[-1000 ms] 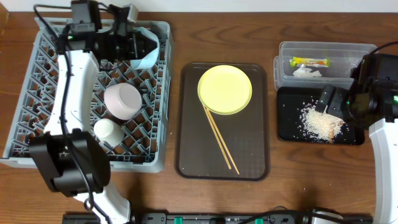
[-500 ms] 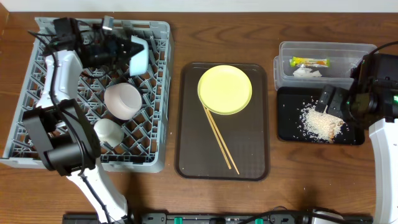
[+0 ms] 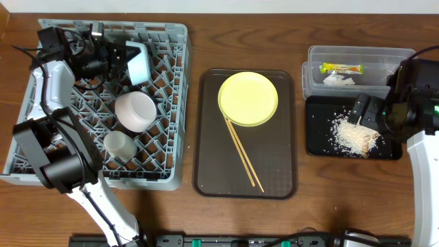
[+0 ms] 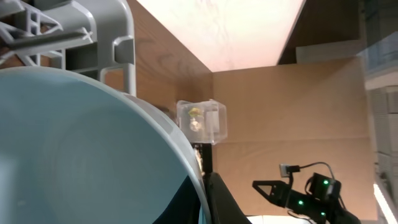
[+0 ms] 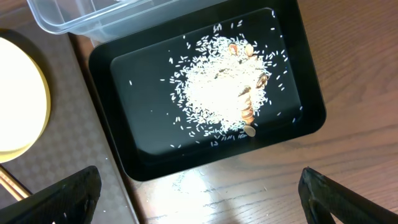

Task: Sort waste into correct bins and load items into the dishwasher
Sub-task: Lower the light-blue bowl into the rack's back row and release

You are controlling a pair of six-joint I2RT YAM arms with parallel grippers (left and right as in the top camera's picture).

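Rice (image 5: 217,87) lies heaped in the black tray (image 5: 118,124), straight ahead of the right gripper (image 5: 199,198). Its jaws are spread wide with nothing between them, and the dark fingertips (image 5: 68,194) show at the two lower corners of the wrist view. A few tan nut-like bits (image 5: 249,112) sit on the side of the heap. Beyond the tray from these jaws, right against its far edge, is the clear tub (image 3: 384,58). It holds the green-and-yellow snack wrapper (image 3: 341,67) and the crumpled white paper scrap (image 3: 336,79).

The left gripper (image 3: 122,58) is clamped on the light blue bowl (image 3: 139,62), which stands on edge at the back of the grey dish rack (image 3: 175,137). The bowl's pale surface fills the lower left of the left wrist view. Near these jaws, further forward in the rack, sits the pinkish-white bowl (image 3: 135,110), and past it a white cup (image 3: 118,144). Well off to the side of the jaws, outside the rack, the dark brown serving tray (image 3: 274,171) carries the round yellow plate (image 3: 248,98). Two wooden chopsticks (image 3: 243,154) lie there too, their upper ends at the plate's rim.
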